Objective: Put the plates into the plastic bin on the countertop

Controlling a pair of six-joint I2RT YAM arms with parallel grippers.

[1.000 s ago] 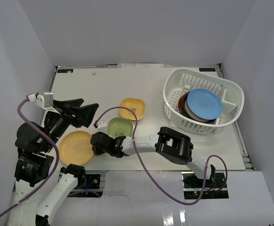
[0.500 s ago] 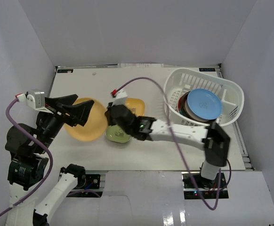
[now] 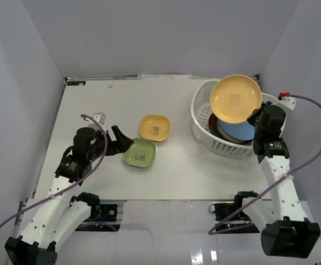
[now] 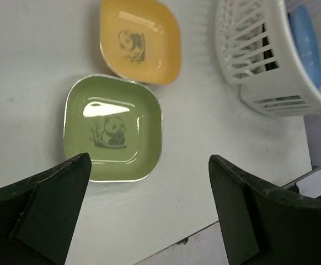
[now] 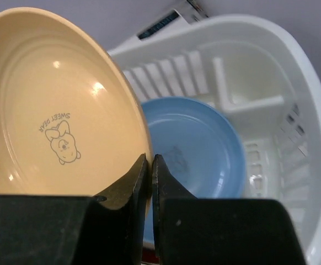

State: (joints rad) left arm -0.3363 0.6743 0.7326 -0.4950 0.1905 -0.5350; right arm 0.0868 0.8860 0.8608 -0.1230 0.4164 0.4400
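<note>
A thin hold on the yellow plate [image 3: 235, 99]
From above, the right claw [image 3: 256, 116] pinched tight on that plate's edge, tipped up over the white bin [image 3: 226, 144]. The left wrist camera showed the left claw [image 4: 148, 163] spread wide, holding nothing, by the green dish [image 4: 112, 135] on the tabletop [image 4: 204, 143]. The right wrist camera showed the danger: the plate might slip and crack the blue plate [image 5: 199, 149] below.

Place: robot lab test cell | Seen: plain white walls [image 3: 149, 38] boxed in a white countertop [image 3: 204, 171] | Rig: left arm [image 3: 39, 221] and right arm [image 3: 279, 187], trailing purple cables [image 3: 320, 143], stood mounted at its near edge
</note>
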